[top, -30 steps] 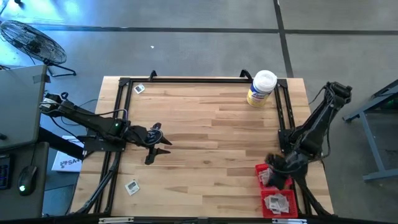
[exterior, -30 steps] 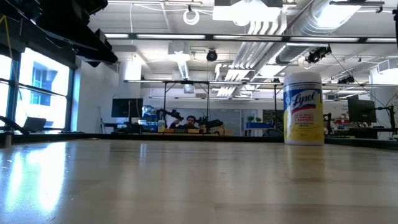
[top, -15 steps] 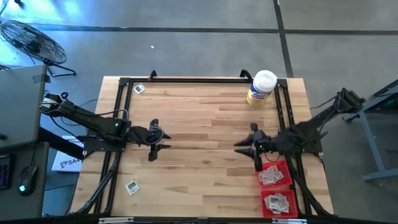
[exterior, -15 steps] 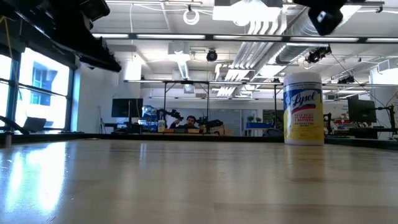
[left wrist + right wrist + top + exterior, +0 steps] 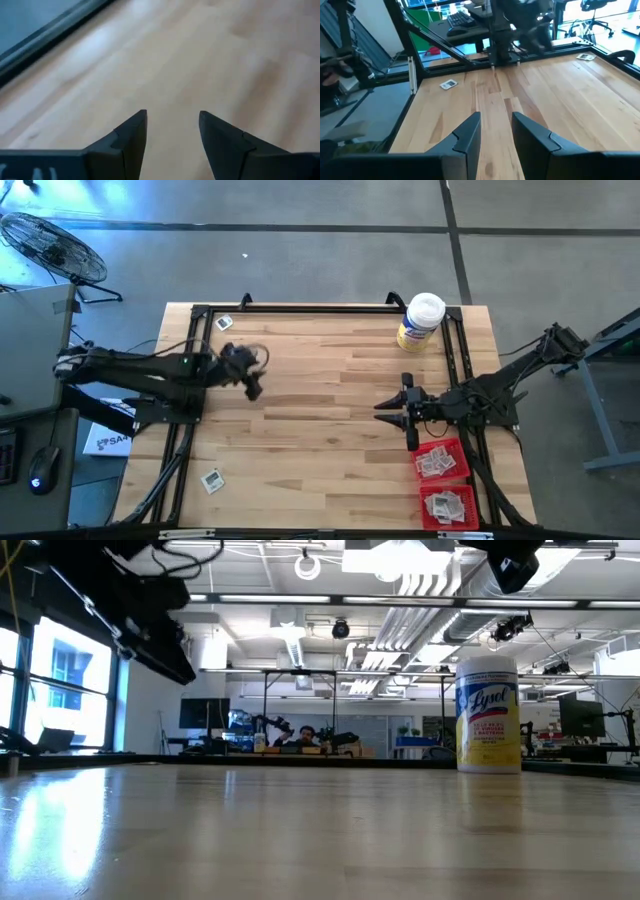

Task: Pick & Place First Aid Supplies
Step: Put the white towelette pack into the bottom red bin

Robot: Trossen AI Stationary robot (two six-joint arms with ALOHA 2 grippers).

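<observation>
Hovering with parted, empty fingers, the right gripper [image 5: 406,412] hung just beyond two red trays [image 5: 441,483] of first aid packets [image 5: 434,465], while the left gripper [image 5: 253,381], likewise open and empty, hung between two stray packets [image 5: 224,323].

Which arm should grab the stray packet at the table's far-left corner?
Left. The left gripper hangs open and empty near that packet; the right gripper is across the table by the red trays.

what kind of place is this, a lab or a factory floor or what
Most likely a robotics lab in a large open industrial hall. Two robot arms work at a wooden table; the low view shows exposed ceiling ducts and more benches with equipment behind it, and a monitor.
</observation>
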